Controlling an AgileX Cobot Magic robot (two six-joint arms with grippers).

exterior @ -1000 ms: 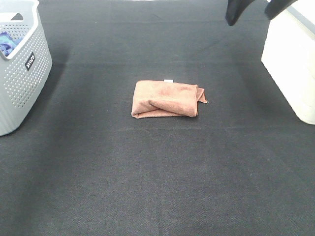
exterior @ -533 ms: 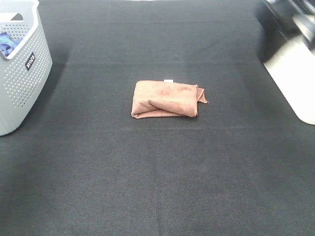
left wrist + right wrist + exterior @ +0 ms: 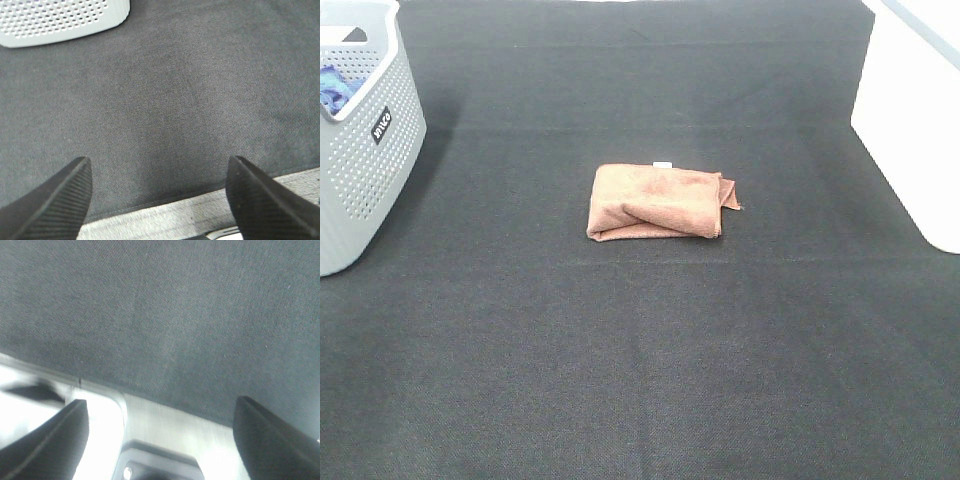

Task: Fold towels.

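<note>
The reddish-brown towel (image 3: 657, 202) lies folded into a small rectangle in the middle of the black table cloth, with a small white tag (image 3: 662, 164) at its far edge and a loose corner sticking out on the right. Neither gripper shows in the exterior high view. My left gripper (image 3: 157, 200) is open and empty over bare cloth near the table's edge. My right gripper (image 3: 160, 440) is open and empty, also over bare cloth near an edge. The towel is out of view in both wrist views.
A grey perforated basket (image 3: 365, 140) holding something blue stands at the far left; its wall also shows in the left wrist view (image 3: 60, 20). A white box (image 3: 910, 120) stands at the far right. A pale strip (image 3: 200, 215) borders the cloth.
The right arm, seen at the top right of the exterior high view a second ago, has pulled back out of that view. The towel has not moved.
</note>
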